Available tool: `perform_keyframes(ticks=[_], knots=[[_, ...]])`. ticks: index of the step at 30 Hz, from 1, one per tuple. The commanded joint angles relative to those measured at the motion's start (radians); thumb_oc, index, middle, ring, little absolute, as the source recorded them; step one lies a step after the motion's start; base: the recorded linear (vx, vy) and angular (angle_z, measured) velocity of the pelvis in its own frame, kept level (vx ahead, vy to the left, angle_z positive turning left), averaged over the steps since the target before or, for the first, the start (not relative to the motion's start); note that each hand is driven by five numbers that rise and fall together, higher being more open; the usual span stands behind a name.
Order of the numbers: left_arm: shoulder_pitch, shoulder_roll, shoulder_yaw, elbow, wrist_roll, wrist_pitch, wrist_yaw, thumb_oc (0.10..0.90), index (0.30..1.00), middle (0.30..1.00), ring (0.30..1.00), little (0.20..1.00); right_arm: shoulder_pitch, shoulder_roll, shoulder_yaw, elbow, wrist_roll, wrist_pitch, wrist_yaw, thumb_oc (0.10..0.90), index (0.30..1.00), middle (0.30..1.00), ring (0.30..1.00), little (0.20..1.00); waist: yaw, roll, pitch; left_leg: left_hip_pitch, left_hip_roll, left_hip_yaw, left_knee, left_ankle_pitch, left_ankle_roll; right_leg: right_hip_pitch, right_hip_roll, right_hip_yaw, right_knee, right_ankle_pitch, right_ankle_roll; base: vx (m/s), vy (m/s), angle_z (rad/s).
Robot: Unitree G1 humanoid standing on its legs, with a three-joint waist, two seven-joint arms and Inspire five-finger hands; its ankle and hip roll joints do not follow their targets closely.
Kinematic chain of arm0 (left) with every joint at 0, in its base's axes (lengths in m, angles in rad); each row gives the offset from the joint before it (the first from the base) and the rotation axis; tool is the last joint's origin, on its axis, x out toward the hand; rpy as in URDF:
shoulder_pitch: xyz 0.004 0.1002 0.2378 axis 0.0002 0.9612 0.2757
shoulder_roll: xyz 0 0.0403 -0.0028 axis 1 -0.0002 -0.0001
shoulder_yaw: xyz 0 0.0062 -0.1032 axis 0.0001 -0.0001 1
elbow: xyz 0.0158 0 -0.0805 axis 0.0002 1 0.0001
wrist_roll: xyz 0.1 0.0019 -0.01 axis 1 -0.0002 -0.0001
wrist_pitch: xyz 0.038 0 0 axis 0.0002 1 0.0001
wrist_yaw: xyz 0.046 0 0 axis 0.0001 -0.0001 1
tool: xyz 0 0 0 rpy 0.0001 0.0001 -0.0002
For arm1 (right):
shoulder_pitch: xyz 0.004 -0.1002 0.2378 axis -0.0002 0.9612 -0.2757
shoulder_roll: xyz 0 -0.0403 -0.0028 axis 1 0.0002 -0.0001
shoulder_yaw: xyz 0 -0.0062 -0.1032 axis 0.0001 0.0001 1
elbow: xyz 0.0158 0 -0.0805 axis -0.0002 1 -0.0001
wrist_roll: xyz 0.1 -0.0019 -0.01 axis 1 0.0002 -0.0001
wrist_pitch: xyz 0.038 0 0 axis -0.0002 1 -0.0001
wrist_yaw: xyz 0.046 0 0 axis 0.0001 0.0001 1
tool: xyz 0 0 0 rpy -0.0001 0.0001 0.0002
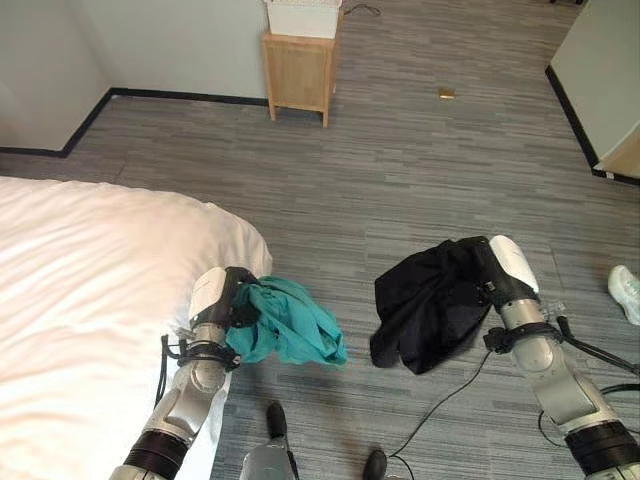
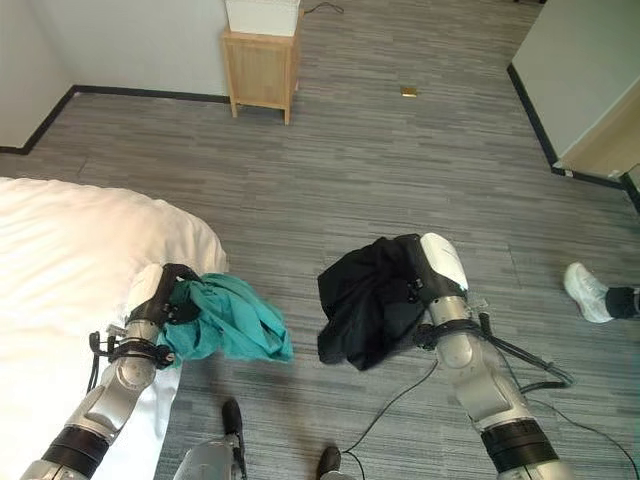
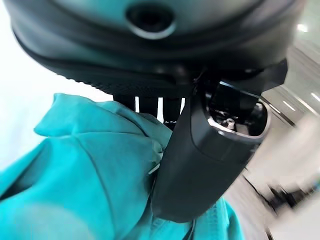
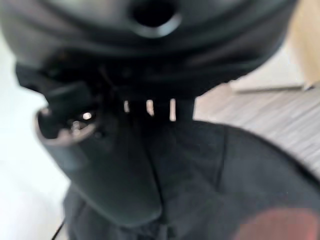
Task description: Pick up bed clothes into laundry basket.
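Bed [image 1: 70,300] with white sheet takes the near-left of the head views; grey plank floor [image 1: 400,170] beyond it. Wooden stand [image 1: 298,72] against the far wall, a white basket [image 1: 303,17] on top — well apart from both my hands.

Black garment [image 1: 430,305] hangs bunched from my right hand [image 1: 497,275], above the floor to my right. In the wrist view the thumb is folded onto the dark cloth, fingers curled round it.

Teal garment [image 1: 285,322] hangs from my left hand [image 1: 232,298], just off the bed's corner. Thumb presses into the teal folds, fingers closed behind them — firm grasp.

A person's white shoe [image 1: 625,290] at the right edge. Small tan object [image 1: 446,93] on the far floor; cannot tell what it is.
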Motion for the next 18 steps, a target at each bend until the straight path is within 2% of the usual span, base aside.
perform_keyframes(ticks=[1, 2, 3, 4, 5, 6, 7, 8, 9, 10, 11, 12, 13, 14, 15, 16, 17, 18], knots=[[-0.032, 0.027, 0.066, -0.128, -0.071, -0.062, 0.033, 0.4, 0.3, 0.3, 0.3, 0.3, -0.154, -0.044, -0.029, -0.046, 0.018, -0.062, -0.016, 0.4, 0.3, 0.3, 0.3, 0.3, 0.037, 0.051, -0.086, -0.176, 0.161, 0.015, -0.062, 0.058, -0.132, 0.163, 0.017, -0.028, 0.013, -0.223, 0.075, 0.27, 0.09, 0.34], [-0.032, 0.027, 0.066, -0.128, -0.071, -0.062, 0.033, 0.4, 0.3, 0.3, 0.3, 0.3, -0.154, -0.043, -0.029, -0.046, 0.018, -0.062, -0.016, 0.4, 0.3, 0.3, 0.3, 0.3, 0.037, 0.051, -0.086, -0.176, 0.161, 0.015, -0.062, 0.058, -0.132, 0.163, 0.017, -0.028, 0.013, -0.223, 0.075, 0.81, 0.2, 0.47], [0.006, 0.036, 0.095, -0.168, -0.096, -0.056, 0.014, 0.4, 0.3, 0.3, 0.3, 0.3, -0.14, -0.008, -0.025, -0.052, -0.006, -0.05, 0.013, 0.4, 0.3, 0.3, 0.3, 0.3, 0.039, 0.039, -0.125, -0.16, 0.224, 0.112, -0.062, 0.103, -0.14, 0.221, 0.01, -0.012, 0.017, -0.268, 0.101, 0.81, 0.203, 0.29], [0.007, 0.037, 0.095, -0.169, -0.096, -0.056, 0.014, 0.4, 0.3, 0.3, 0.3, 0.3, -0.14, -0.007, -0.025, -0.053, -0.006, -0.05, 0.013, 0.4, 0.3, 0.3, 0.3, 0.3, 0.039, 0.037, -0.125, -0.157, 0.223, 0.113, -0.062, 0.102, -0.141, 0.222, 0.008, -0.012, 0.018, -0.269, 0.101, 1.0, 0.287, 0.15], [0.005, 0.043, 0.096, -0.174, -0.097, -0.055, 0.011, 0.4, 0.3, 0.3, 0.3, 0.3, -0.136, 0.004, -0.022, -0.052, -0.02, -0.046, 0.013, 0.4, 0.3, 0.3, 0.3, 0.3, 0.049, 0.03, -0.131, -0.166, 0.222, 0.125, -0.051, 0.129, -0.122, 0.227, -0.003, -0.007, 0.046, -0.251, 0.112, 0.63, 0.175, 0.0], [0.002, 0.055, 0.075, -0.188, -0.103, -0.064, 0.0, 0.4, 0.3, 0.3, 0.3, 0.3, -0.096, 0.048, -0.045, -0.058, -0.048, -0.037, 0.009, 0.4, 0.3, 0.3, 0.3, 0.3, 0.061, -0.013, -0.138, -0.162, 0.18, 0.107, -0.02, 0.097, -0.102, 0.224, -0.059, 0.0, 0.158, -0.22, 0.139, 0.63, 0.18, -0.16], [0.002, 0.057, 0.073, -0.188, -0.104, -0.064, 0.0, 0.4, 0.3, 0.3, 0.3, 0.3, -0.092, 0.05, -0.048, -0.06, -0.048, -0.036, 0.01, 0.4, 0.3, 0.3, 0.3, 0.3, 0.063, -0.019, -0.14, -0.163, 0.177, 0.11, -0.019, 0.095, -0.101, 0.221, -0.065, 0.001, 0.162, -0.224, 0.14, 0.8, 0.26, -0.47], [-0.018, 0.063, 0.04, -0.185, -0.118, -0.065, -0.001, 0.4, 0.3, 0.3, 0.3, 0.3, -0.068, 0.078, -0.059, -0.056, -0.054, -0.037, -0.012, 0.4, 0.3, 0.3, 0.3, 0.3, 0.056, -0.049, -0.123, -0.158, 0.122, 0.105, 0.029, 0.025, -0.048, 0.166, -0.137, 0.002, 0.37, -0.078, 0.173, 0.73, 0.351, -0.37], [-0.03, 0.075, 0.019, -0.195, -0.108, -0.061, -0.011, 0.4, 0.3, 0.3, 0.3, 0.3, -0.068, 0.092, -0.07, -0.066, -0.064, -0.035, -0.024, 0.4, 0.3, 0.3, 0.3, 0.3, 0.033, -0.055, -0.113, -0.116, 0.068, 0.103, 0.019, -0.03, -0.006, 0.085, -0.175, 0.022, 0.542, 0.079, 0.176, 0.72, 0.362, 0.08], [-0.031, 0.075, 0.019, -0.195, -0.108, -0.061, -0.011, 0.4, 0.3, 0.3, 0.3, 0.3, -0.067, 0.093, -0.071, -0.068, -0.065, -0.034, -0.024, 0.4, 0.3, 0.3, 0.3, 0.3, 0.035, -0.058, -0.114, -0.116, 0.064, 0.106, 0.017, -0.032, -0.001, 0.077, -0.181, 0.027, 0.551, 0.078, 0.177, 0.57, 0.296, 0.82], [-0.05, 0.087, 0.009, -0.195, -0.105, -0.059, -0.007, 0.4, 0.3, 0.3, 0.3, 0.3, -0.069, 0.105, -0.08, -0.075, -0.069, -0.032, -0.034, 0.4, 0.3, 0.3, 0.3, 0.3, 0.015, -0.055, -0.107, -0.076, 0.035, 0.097, -0.002, -0.063, 0.019, 0.01, -0.172, 0.053, 0.627, 0.101, 0.175, 0.39, 0.192, 0.94], [-0.062, 0.089, 0.0, -0.195, -0.105, -0.061, -0.005, 0.4, 0.3, 0.3, 0.3, 0.3, -0.066, 0.112, -0.088, -0.089, -0.07, -0.033, -0.037, 0.4, 0.3, 0.3, 0.3, 0.3, -0.009, -0.035, -0.095, -0.043, 0.037, 0.103, -0.012, -0.069, 0.031, -0.063, -0.139, 0.054, 0.654, 0.06, 0.16, 0.75, 0.269, 0.69], [-0.092, 0.082, -0.016, -0.192, -0.107, -0.059, 0.001, 0.4, 0.3, 0.3, 0.3, 0.3, -0.064, 0.109, -0.102, -0.109, -0.076, -0.032, -0.047, 0.4, 0.3, 0.3, 0.3, 0.3, -0.069, -0.008, -0.063, 0.039, 0.016, 0.07, -0.047, -0.099, 0.03, -0.233, -0.079, 0.065, 0.675, -0.036, 0.147, 0.54, 0.167, 0.12], [-0.094, 0.081, -0.016, -0.191, -0.107, -0.059, 0.002, 0.4, 0.3, 0.3, 0.3, 0.3, -0.065, 0.108, -0.102, -0.11, -0.076, -0.031, -0.047, 0.4, 0.3, 0.3, 0.3, 0.3, -0.073, -0.009, -0.062, 0.041, 0.012, 0.067, -0.052, -0.098, 0.03, -0.234, -0.082, 0.063, 0.683, -0.043, 0.147, 0.73, 0.095, 0.22], [-0.104, 0.07, -0.02, -0.191, -0.105, -0.062, -0.004, 0.4, 0.3, 0.3, 0.3, 0.3, -0.061, 0.106, -0.111, -0.124, -0.074, -0.029, -0.048, 0.4, 0.3, 0.3, 0.3, 0.3, -0.116, 0.001, -0.044, 0.116, -0.003, 0.051, -0.063, -0.141, 0.02, -0.299, -0.069, 0.029, 0.554, -0.11, 0.123, 0.38, -0.001, 0.48], [-0.103, 0.069, -0.019, -0.191, -0.105, -0.062, -0.004, 0.4, 0.3, 0.3, 0.3, 0.3, -0.06, 0.105, -0.11, -0.125, -0.074, -0.028, -0.048, 0.4, 0.3, 0.3, 0.3, 0.3, -0.121, 0.004, -0.04, 0.121, -0.001, 0.046, -0.062, -0.143, 0.019, -0.288, -0.066, 0.023, 0.548, -0.111, 0.122, 0.58, -0.019, 0.66], [-0.102, 0.065, -0.018, -0.191, -0.105, -0.065, -0.006, 0.4, 0.3, 0.3, 0.3, 0.3, -0.06, 0.102, -0.112, -0.129, -0.074, -0.029, -0.05, 0.4, 0.3, 0.3, 0.3, 0.3, -0.132, 0.001, -0.04, 0.155, -0.014, 0.047, -0.066, -0.166, 0.012, -0.317, -0.069, 0.006, 0.45, -0.11, 0.105, 0.5, -0.084, 0.67], [-0.102, 0.059, -0.014, -0.191, -0.105, -0.068, -0.01, 0.4, 0.3, 0.3, 0.3, 0.3, -0.056, 0.099, -0.117, -0.134, -0.073, -0.026, -0.054, 0.4, 0.3, 0.3, 0.3, 0.3, -0.148, 0.0, -0.041, 0.207, -0.018, 0.041, -0.071, -0.201, -0.005, -0.338, -0.063, -0.023, 0.297, -0.075, 0.097, 0.96, -0.19, 0.73]])
